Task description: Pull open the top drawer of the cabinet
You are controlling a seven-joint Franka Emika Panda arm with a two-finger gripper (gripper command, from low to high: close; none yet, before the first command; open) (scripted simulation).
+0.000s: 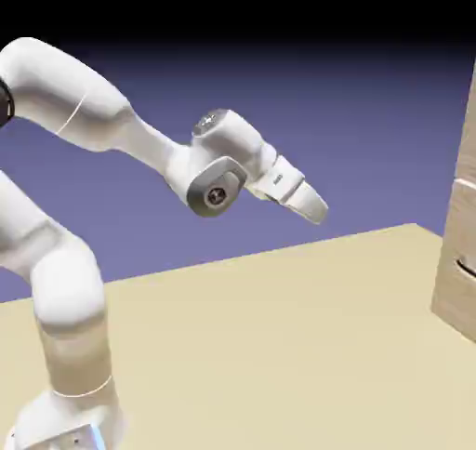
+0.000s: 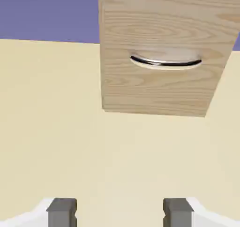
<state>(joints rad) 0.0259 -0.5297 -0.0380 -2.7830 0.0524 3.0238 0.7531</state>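
White two-finger gripper point(image 1: 305, 200), grey tips, jaws apart w/ nothing between, ctr of ext. view. Tan wood-grain cabinet point(image 1: 456, 253) at R edge, well apart from it.

The upright, tan wood-grain cabinet point(image 1: 453, 299) is being supported by the table point(image 1: 270, 346); high above the table, the matching top drawer point(image 1: 469, 146) is being seen closed.

The arm point(image 1: 70, 285) is white, the fingertips point(image 2: 62, 213) dark grey. The cabinet point(image 2: 164, 87) shows light tan wood grain, its handle point(image 2: 166, 63) silver and black. The tabletop point(image 1: 270, 346) is pale yellow, the backdrop point(image 1: 279, 132) blue-violet.
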